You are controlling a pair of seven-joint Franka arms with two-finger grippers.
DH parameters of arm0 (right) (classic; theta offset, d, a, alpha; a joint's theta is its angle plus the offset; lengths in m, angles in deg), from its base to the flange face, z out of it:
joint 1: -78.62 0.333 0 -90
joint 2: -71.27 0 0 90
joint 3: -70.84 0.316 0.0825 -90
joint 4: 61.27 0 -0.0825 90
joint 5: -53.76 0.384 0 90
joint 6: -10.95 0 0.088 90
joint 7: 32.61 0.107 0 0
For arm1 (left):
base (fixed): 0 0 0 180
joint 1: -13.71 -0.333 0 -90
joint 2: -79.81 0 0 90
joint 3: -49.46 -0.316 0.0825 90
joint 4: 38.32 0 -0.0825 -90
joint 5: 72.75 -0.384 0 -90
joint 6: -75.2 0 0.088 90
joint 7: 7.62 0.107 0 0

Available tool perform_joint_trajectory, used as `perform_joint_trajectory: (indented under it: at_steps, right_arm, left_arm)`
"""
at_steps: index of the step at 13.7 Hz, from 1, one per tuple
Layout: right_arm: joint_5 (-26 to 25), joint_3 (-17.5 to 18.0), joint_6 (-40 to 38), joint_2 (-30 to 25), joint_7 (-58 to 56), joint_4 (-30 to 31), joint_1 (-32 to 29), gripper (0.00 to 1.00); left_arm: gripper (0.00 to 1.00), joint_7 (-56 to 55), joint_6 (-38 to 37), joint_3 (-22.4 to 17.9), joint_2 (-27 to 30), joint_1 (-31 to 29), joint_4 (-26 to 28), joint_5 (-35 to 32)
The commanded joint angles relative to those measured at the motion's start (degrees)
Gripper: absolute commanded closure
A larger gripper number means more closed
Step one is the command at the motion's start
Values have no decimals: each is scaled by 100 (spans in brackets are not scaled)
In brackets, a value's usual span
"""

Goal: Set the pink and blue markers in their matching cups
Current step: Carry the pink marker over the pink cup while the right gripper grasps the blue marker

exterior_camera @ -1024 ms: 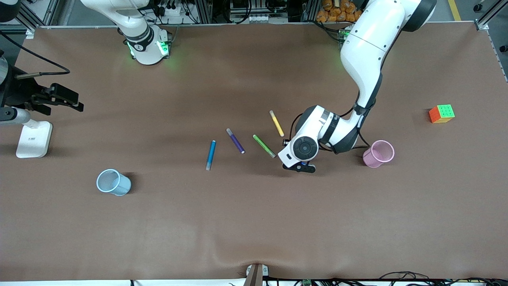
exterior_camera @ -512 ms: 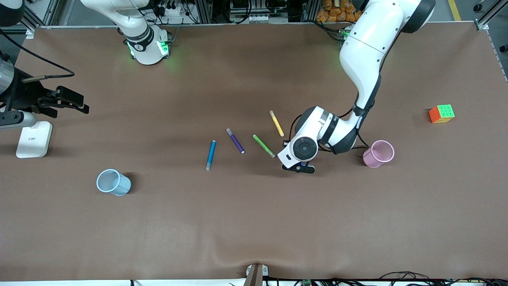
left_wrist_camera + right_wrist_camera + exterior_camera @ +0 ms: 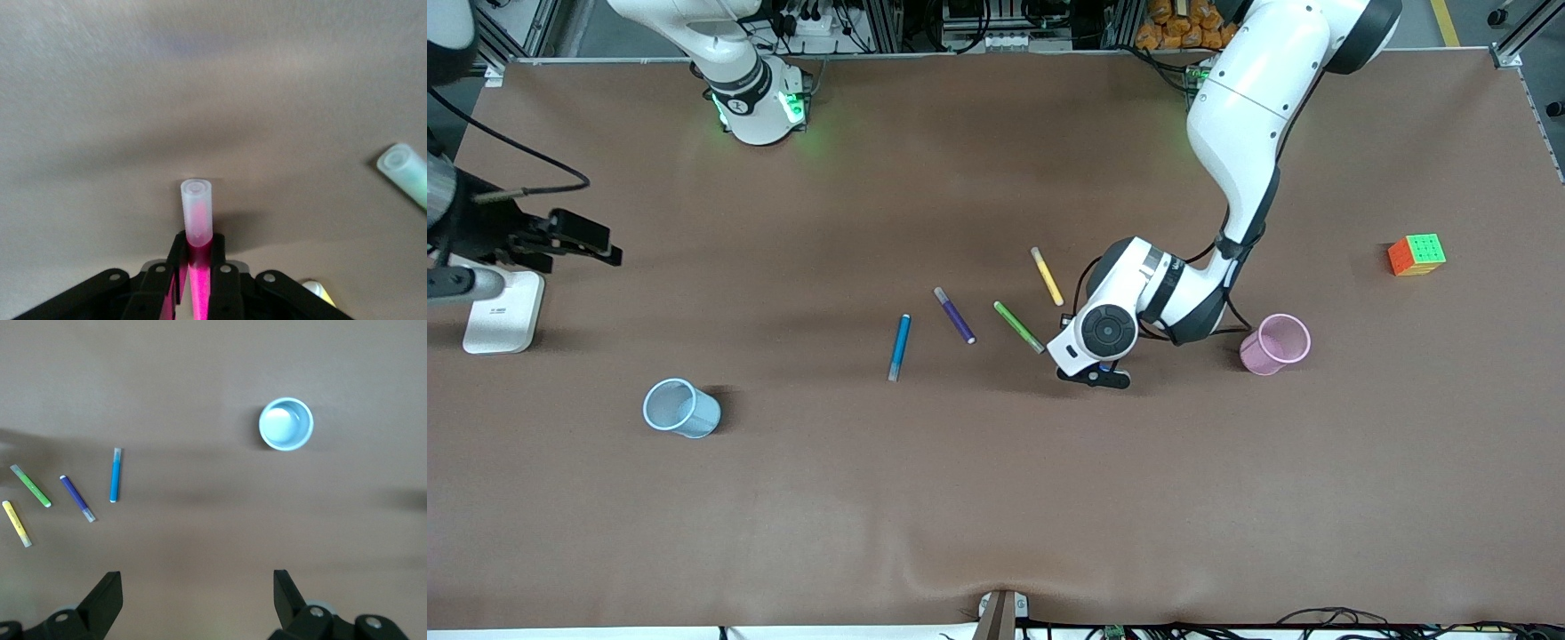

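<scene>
**Count of things on the worktop**

Five markers in all: one pink marker (image 3: 197, 227), one blue marker (image 3: 898, 347), one purple marker (image 3: 954, 315), one green marker (image 3: 1018, 326) and one yellow marker (image 3: 1047, 276). Four lie loose; the pink one is between the left arm's jaws. Two mesh cups: one pink cup (image 3: 1274, 345), one blue cup (image 3: 681, 408). One puzzle cube (image 3: 1416, 254). One white stand (image 3: 503, 311). Two robot arms.

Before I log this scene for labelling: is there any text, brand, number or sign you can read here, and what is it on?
None can be read.
White stand at the right arm's end of the table: a small grey mark, too small to read.
Right arm's base: a small dark mark, too small to read.
Markers, cups, cube: no print visible.
</scene>
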Motion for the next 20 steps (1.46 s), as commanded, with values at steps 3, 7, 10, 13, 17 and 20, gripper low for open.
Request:
perform_joint_trajectory:
  at_steps: [3,7,10,13,17,20]
  right_arm:
    - [448,26,681,776,178,-70,767,0]
    - [413,17,884,1243,590,-70,1313,0]
    - [405,17,1121,1603,1012,-78,1585,0]
    - [370,17,1665,2016,1723,-61,1831,0]
    - [413,17,1737,2368,1822,-52,1858,0]
    - [352,8,2401,2781,1935,-17,1981,0]
  left_arm:
    - [100,14,-145,-136,638,-255,-16,-190]
    - [100,286,-461,-127,1394,-808,-33,-190]
    - [100,951,-725,-110,1886,-1466,-42,-190]
    - [100,1929,-883,-74,2273,-2170,1,-111]
    - [100,2018,-841,-92,2493,-2304,71,-409]
    - [100,2237,-507,-57,3063,-2471,676,-463]
